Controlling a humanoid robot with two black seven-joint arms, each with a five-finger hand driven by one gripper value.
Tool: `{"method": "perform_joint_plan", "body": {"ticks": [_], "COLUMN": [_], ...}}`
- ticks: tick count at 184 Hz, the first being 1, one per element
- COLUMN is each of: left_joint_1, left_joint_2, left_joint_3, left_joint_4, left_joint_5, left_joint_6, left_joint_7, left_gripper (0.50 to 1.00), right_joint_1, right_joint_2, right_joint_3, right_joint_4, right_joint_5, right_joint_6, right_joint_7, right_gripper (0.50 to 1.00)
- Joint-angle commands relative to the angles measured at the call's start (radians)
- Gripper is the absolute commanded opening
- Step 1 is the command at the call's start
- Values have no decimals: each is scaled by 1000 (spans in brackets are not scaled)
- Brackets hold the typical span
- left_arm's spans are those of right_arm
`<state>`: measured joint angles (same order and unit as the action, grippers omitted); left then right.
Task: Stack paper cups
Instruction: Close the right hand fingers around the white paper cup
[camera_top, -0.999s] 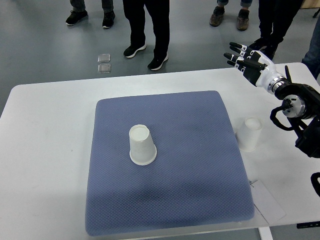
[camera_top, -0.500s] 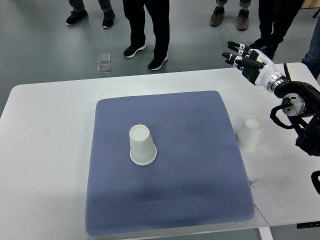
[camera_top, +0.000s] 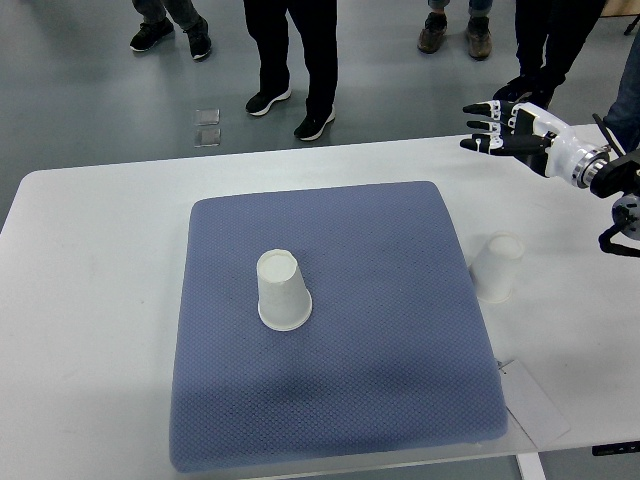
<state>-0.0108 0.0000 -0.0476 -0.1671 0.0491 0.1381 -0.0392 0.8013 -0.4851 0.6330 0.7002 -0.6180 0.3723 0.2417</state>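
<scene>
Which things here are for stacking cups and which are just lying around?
For the job:
- cup on the mat
- cup off the mat
- right robot hand, open

Lying about:
- blue mat
- paper sheet
- table

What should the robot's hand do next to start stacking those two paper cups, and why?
Probably lower the right hand toward the cup on the table, beside the blue mat. The hand hovers open at the table's far edge, holding nothing, and that cup is the nearer one. Both cups stand upside down and apart; the other cup sits mid-mat, so nothing is stacked yet.
</scene>
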Motion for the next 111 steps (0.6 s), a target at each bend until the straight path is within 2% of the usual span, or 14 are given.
{"method": "perform_joint_plan", "body": {"ticks": [1, 36, 71, 88, 111], "left_joint_1": [0, 0, 0, 0, 0], "left_joint_2": [0, 0, 0, 0, 0], "left_joint_3": [0, 0, 0, 0, 0], "left_joint_4": [0, 0, 0, 0, 0], "left_joint_5": [0, 0, 0, 0, 0], "left_joint_6": [0, 0, 0, 0, 0], "left_joint_7": [-1, 1, -1, 1, -1], "left_gripper": [1000, 1000, 1000, 1000, 1000], "right_joint_1": [-2, -8, -5, -7, -13], "right_joint_2": [-69, -187, -297, -320, -319], "right_joint_3": [-67, -160, -200, -213, -260], "right_joint_4": [61, 203, 358, 389, 395], "right_joint_5": [-104, -239, -367, -442, -534], "right_joint_6": [-3, -9, -10, -13, -93], "right_joint_7": [60, 134, 163, 177, 188], "right_gripper": [897, 891, 891, 891, 891]}}
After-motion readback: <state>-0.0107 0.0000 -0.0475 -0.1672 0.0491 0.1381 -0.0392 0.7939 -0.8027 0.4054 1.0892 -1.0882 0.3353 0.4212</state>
